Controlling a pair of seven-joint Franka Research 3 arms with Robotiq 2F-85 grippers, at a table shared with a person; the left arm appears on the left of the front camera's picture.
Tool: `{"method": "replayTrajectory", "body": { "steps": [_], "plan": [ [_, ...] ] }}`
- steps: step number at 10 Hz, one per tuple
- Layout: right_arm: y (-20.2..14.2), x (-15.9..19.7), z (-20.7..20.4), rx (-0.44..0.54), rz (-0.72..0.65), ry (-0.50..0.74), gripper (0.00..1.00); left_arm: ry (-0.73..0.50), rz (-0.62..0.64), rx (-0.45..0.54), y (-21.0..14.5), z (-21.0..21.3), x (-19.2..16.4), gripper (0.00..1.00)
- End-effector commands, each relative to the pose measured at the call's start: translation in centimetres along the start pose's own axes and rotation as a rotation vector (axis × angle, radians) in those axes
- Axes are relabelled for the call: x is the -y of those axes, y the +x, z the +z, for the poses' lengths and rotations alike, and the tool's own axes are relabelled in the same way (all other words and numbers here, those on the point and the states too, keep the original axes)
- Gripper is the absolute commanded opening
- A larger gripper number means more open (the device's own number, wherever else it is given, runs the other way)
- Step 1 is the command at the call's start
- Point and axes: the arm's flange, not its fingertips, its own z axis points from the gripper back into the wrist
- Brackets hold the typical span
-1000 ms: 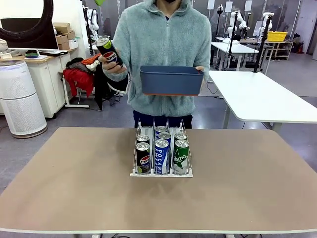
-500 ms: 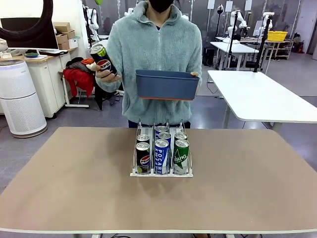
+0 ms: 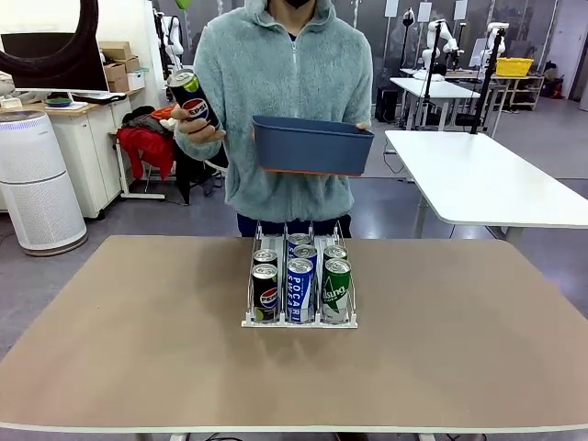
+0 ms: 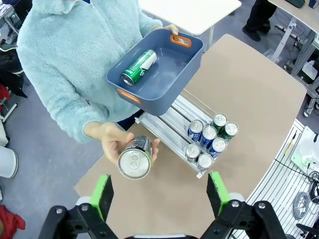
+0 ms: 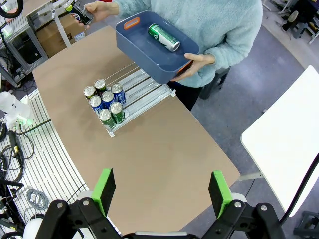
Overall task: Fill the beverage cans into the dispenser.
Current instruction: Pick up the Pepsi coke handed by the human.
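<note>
**Dispenser** (image 3: 276, 323): stands on the far half of the worktop (image 3: 138, 349), midway across, with its front end toward your arms.

**Loaded:** seven cans, two or three per lane, bunched at the front end.
- Left lane: Pepsi pair (image 3: 265, 292).
- Middle lane: three Pocari cans (image 3: 299, 287).
- Right lane: green pair (image 3: 336, 290).
- The rear stretch of every lane is bare, so you likely have room for more.

**Outstanding:**
- One Pepsi can (image 3: 191, 95), held tilted in the person's hand (image 3: 200, 131) at chest height on the far side.
- One green can (image 4: 139, 67), lying on its side in the dark blue bin (image 3: 312, 147), which the person's other hand (image 5: 202, 60) carries near the dispenser's far end.
- By this count the job looks most of the way done, with two visible cans left to place.

**Left end effector** (image 4: 160, 193): jaws wide apart, nothing between them, high over the scene.

**Right end effector** (image 5: 162, 190): likewise wide and empty, well clear of the cans.

**View notes for you:**
- The front view gives the labels and lane order, but of the bin it shows the side wall and not what is inside.
- Both wrist views look down into the bin and show the green can alone there.
- Both wrist views also lay out the bare rails behind the stocked cans, which the front view foreshortens.
- The left wrist view shows the silver top of the hand-held Pepsi can; the front view shows its side and logo.
</note>
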Motion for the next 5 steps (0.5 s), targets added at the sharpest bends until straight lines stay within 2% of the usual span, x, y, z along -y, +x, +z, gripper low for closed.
{"method": "replayTrajectory", "body": {
  "steps": [1,5],
  "plan": [
    [0.0,-0.16,0.02,0.0,0.001,0.0,1.0,0.004,0.0,-0.01,-0.67,0.07,0.11,1.0],
    [0.0,-0.16,0.02,0.0,0.001,0.0,1.0,0.004,0.0,-0.01,-0.67,0.07,0.11,1.0]
  ]
}}
